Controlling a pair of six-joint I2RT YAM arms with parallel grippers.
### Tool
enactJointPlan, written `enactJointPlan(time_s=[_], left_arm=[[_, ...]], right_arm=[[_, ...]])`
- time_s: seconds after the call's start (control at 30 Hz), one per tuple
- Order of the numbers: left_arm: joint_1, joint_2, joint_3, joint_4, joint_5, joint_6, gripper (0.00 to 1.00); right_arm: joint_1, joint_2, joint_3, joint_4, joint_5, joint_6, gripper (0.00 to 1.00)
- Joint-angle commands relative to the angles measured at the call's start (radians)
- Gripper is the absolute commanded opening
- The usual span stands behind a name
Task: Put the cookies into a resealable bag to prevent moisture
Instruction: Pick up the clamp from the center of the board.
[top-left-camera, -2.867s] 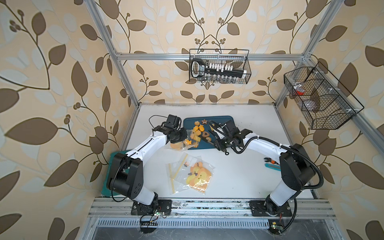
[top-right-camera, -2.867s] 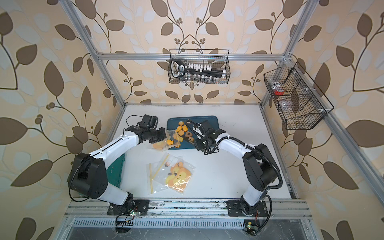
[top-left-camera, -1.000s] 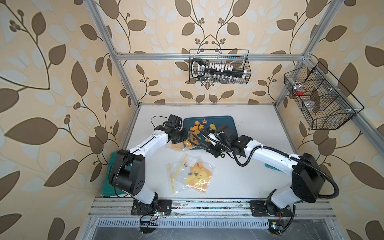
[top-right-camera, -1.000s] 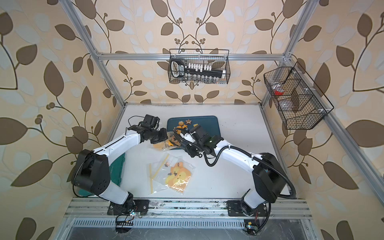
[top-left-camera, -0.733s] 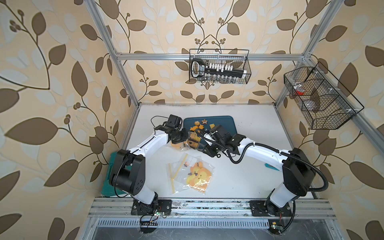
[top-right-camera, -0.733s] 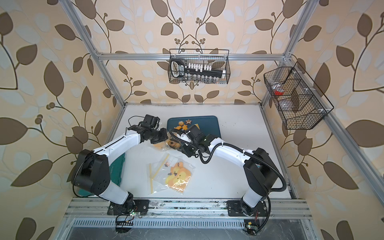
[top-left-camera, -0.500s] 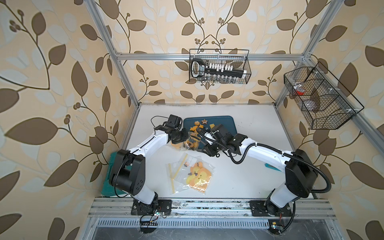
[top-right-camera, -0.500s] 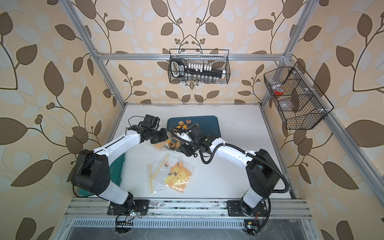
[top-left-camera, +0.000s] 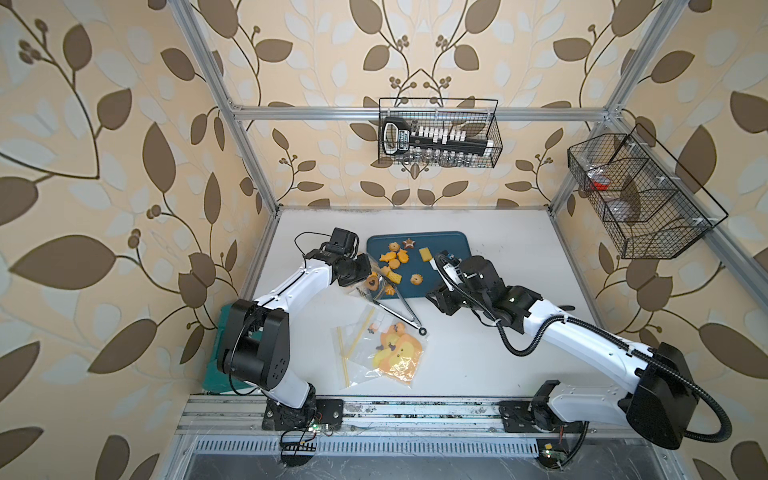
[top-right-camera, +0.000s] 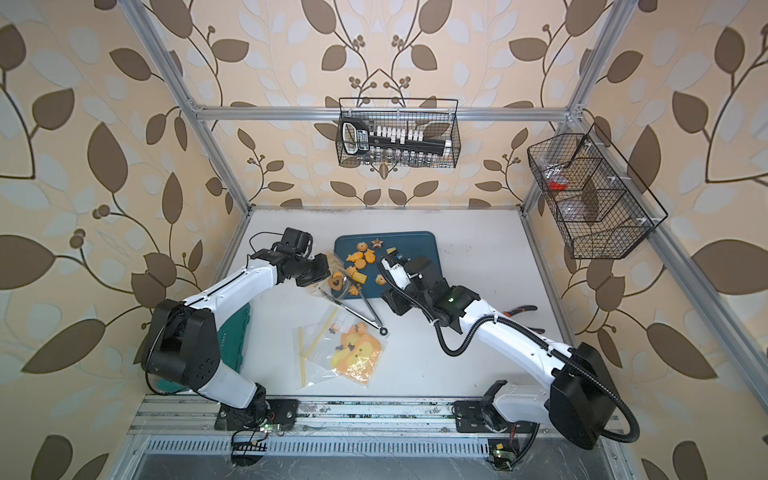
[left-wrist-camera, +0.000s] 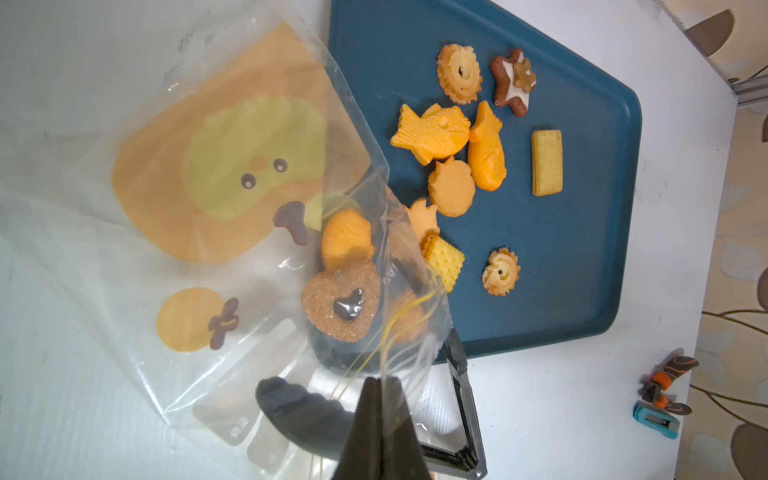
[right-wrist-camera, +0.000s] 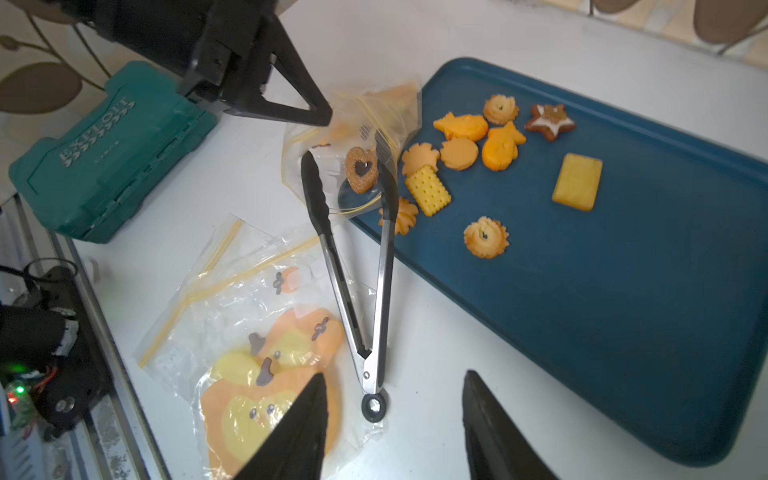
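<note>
So the left tool (right-wrist-camera: 323, 117) is clamped on the rim of a clear plastic zip bag with an orange duck print (left-wrist-camera: 208, 166); a brown heart cookie (left-wrist-camera: 340, 305) sits inside, just past its tips. Black-tipped steel tongs (right-wrist-camera: 371, 374) lie on the white bench (right-wrist-camera: 457, 332), tips at the bag mouth. The small orange-yellow cookies (left-wrist-camera: 432, 133) sit on a dark blue tray (left-wrist-camera: 582, 249) ahead of the right tool (right-wrist-camera: 393, 376), which gapes wide and empty behind the tongs' ring.
</note>
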Motion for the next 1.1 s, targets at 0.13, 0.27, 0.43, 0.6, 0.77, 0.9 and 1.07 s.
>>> enactJointPlan(time_s=[0.13,0.27,0.43,0.6,0.77,0.9,1.07], left_arm=[[0.006,-0.021,0.024,0.023,0.022,-0.009,0.0],[0.005,-0.017,0.022,0.024,0.032,-0.007,0.0],[0.006,-0.022,0.017,0.025,0.032,-0.005,0.0],[0.006,-0.026,0.011,0.026,0.036,-0.006,0.0],[0.006,-0.027,0.01,0.029,0.039,-0.006,0.0],[0.006,-0.028,0.008,0.027,0.04,-0.004,0.0],[0.006,-0.027,0.008,0.028,0.043,-0.003,0.0]], right_arm=[[0.055,0.101,-0.103,0.193,-0.069,-0.034,0.79],[0.101,0.196,-0.115,0.297,-0.025,-0.062,0.82],[0.146,0.322,-0.074,0.33,0.063,-0.075,0.83],[0.169,0.418,-0.033,0.342,0.125,-0.066,0.82],[0.172,0.472,0.0,0.366,0.149,-0.057,0.78],[0.172,0.513,0.029,0.38,0.161,-0.052,0.76],[0.172,0.558,0.06,0.386,0.152,-0.054,0.75]])
